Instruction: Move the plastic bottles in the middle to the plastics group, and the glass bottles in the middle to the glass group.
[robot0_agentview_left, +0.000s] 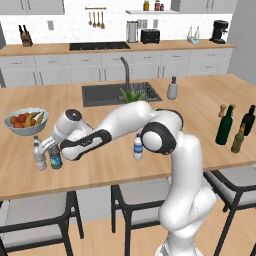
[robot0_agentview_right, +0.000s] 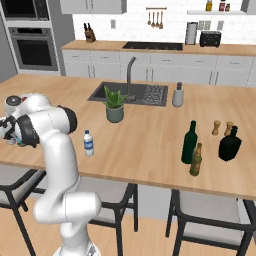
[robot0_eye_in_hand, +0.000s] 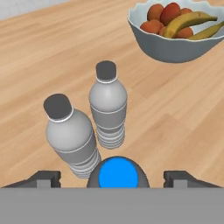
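- Blue-capped bottle (robot0_eye_in_hand: 121, 173): stands upright on the desk (robot0_agentview_left: 100, 170), directly beneath the hand and just beside the two pale bottles (robot0_eye_in_hand: 70, 135) of the plastics group.
- Fingers (robot0_eye_in_hand: 43, 178): spread wide on either side of the blue cap, clear of it. The bottle appears released rather than gripped.
- Other blue-capped bottle (robot0_agentview_left: 138, 147): alone at mid-desk, well apart from the plastics group and not yet sorted.
- Green bottle (robot0_agentview_right: 189, 142): at the far right, just beside the olive-brown bottle (robot0_agentview_right: 196, 160) and near the blackish bottle (robot0_agentview_right: 230, 144).
- Hazard 1: a sideways or tilted retreat could let a finger catch the blue cap. The bottle is narrow and would probably tip.
- Hazard 2: the three bottles stand close together, so one falling would likely knock over its neighbours.
- Hazard 3: the fruit bowl (robot0_agentview_left: 26, 121) lies near the group, and a wide swing of the arm could brush its rim.
- Hazard 4: a toppled bottle may roll toward the desk edge, which is near.
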